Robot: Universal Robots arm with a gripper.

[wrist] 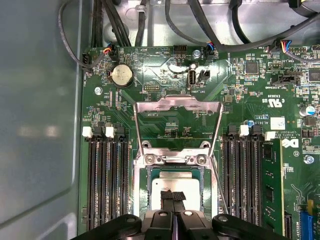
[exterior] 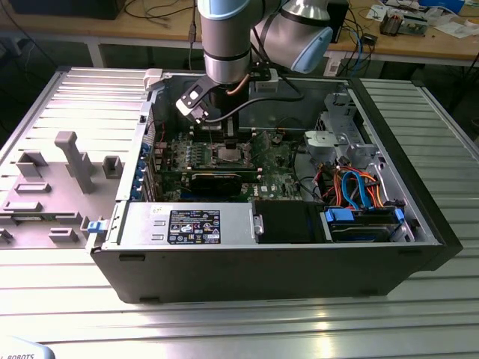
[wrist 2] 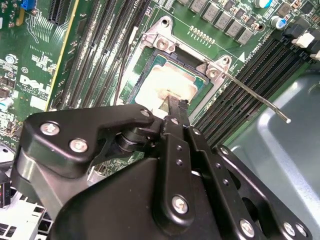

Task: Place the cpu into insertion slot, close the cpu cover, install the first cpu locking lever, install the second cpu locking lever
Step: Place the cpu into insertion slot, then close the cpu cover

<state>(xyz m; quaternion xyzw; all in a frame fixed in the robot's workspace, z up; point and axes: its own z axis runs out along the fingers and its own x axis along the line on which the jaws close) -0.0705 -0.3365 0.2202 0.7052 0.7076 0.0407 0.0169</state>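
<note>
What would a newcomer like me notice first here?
A big grey-blue robot arm reaches down into an open computer case. Right at its gripper, the silvery cpu lies in the insertion slot, with the cpu cover flipped open beside it.

Coin battery [wrist: 121,75] near memory slots [wrist: 106,185]; power supply [exterior: 191,224] (labelled); orange-blue cables [exterior: 358,187].
</note>
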